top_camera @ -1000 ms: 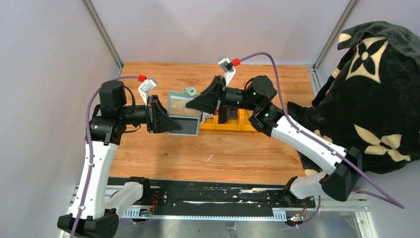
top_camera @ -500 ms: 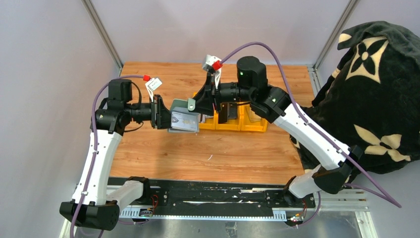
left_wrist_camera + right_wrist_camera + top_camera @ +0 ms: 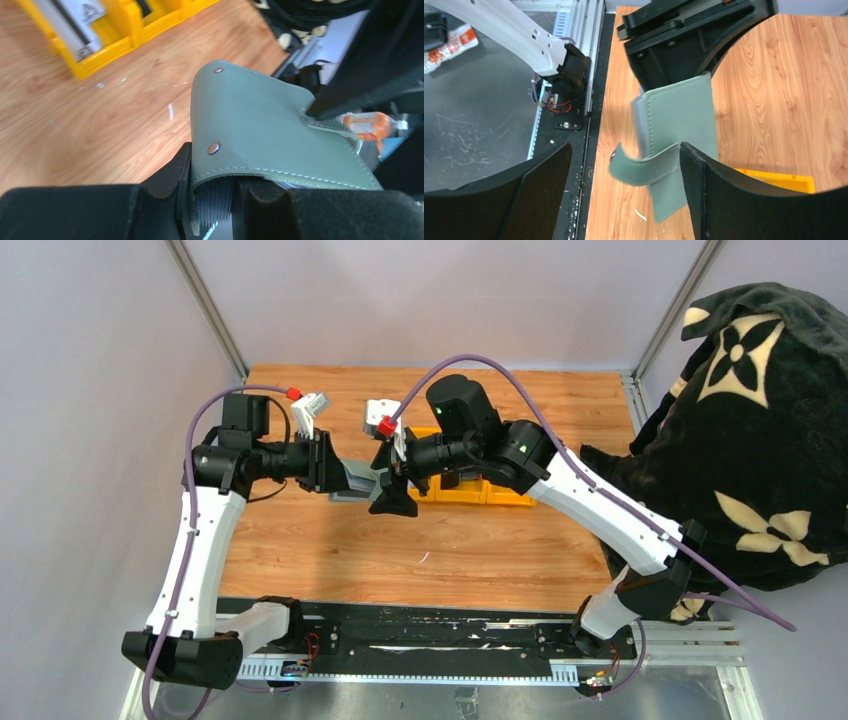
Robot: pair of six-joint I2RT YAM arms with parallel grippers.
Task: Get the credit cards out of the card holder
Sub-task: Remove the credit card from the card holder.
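My left gripper (image 3: 333, 472) is shut on the near end of the sage-green card holder (image 3: 352, 483), which it keeps edge-on above the table. In the left wrist view the card holder (image 3: 260, 125) fills the middle, and its accordion pockets (image 3: 218, 197) sit between my left gripper's (image 3: 215, 185) jaws. My right gripper (image 3: 391, 495) stands open at the holder's free end. In the right wrist view the card holder (image 3: 679, 112) and its loose snap strap (image 3: 644, 169) hang between my right gripper's (image 3: 624, 200) wide-spread fingers (image 3: 729, 200), touching neither pad clearly. No credit cards show inside the holder. A pale grey card (image 3: 70, 17) lies in the yellow bin.
The yellow three-compartment bin (image 3: 500, 495) stands on the wooden table behind my right arm; it is also in the left wrist view (image 3: 115, 37) and the right wrist view (image 3: 784, 181). A black patterned blanket (image 3: 760, 440) lies at the right. The table's near edge has a black rail (image 3: 420, 625).
My right gripper has swung down at the holder's free end and opened wide. My left gripper has turned the holder edge-on and kept its grip.
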